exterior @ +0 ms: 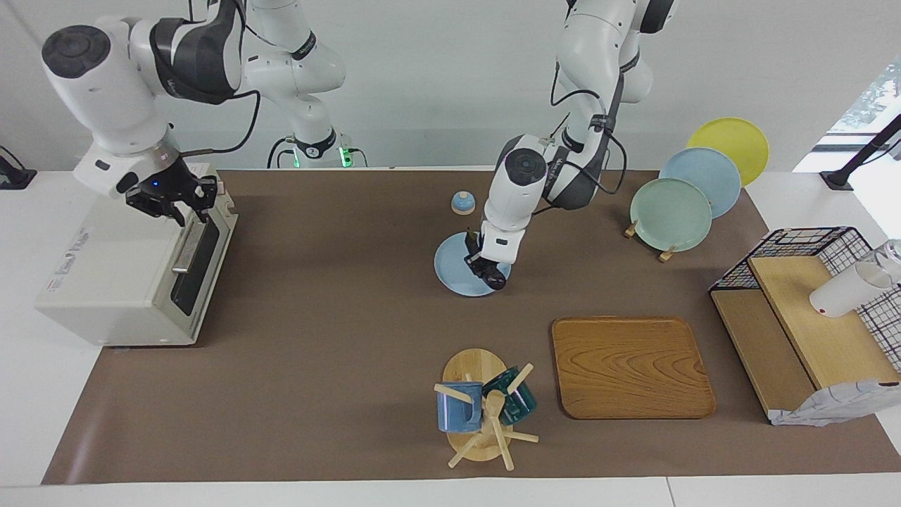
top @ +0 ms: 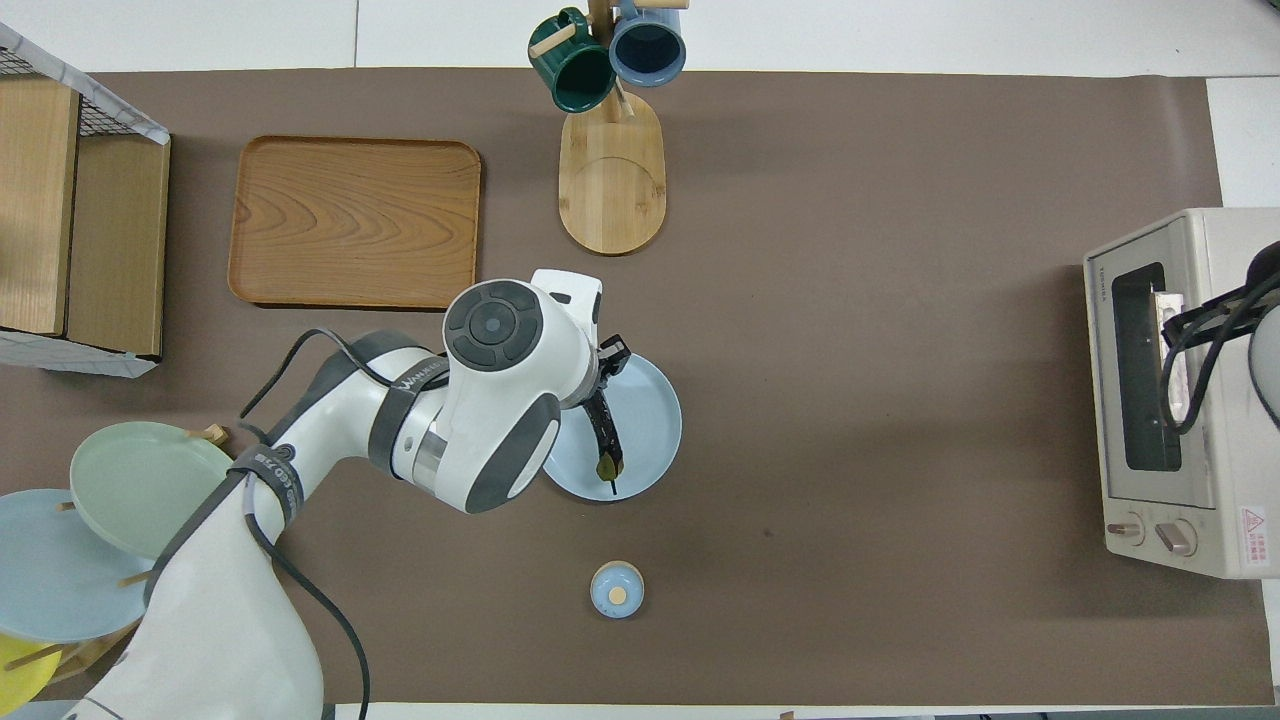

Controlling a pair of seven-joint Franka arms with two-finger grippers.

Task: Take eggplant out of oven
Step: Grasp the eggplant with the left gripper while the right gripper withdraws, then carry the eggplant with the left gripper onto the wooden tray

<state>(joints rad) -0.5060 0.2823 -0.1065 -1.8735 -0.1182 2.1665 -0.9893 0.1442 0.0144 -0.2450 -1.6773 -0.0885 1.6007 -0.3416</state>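
The eggplant (top: pixel 604 440) is at the light blue plate (top: pixel 650 410), directly under the left gripper (exterior: pixel 486 271), so it is already out of the oven (exterior: pixel 120 282). Whether that gripper's fingers grip it or have let go cannot be told. The right gripper (exterior: pixel 171 201) hovers just above the oven's shut door (exterior: pixel 193 267), near its handle; its fingers appear spread, holding nothing.

Two high cameras are watching my table.
One is facing me; one is looking steeply down, both sharing the brown mat (exterior: pixel 338 352).
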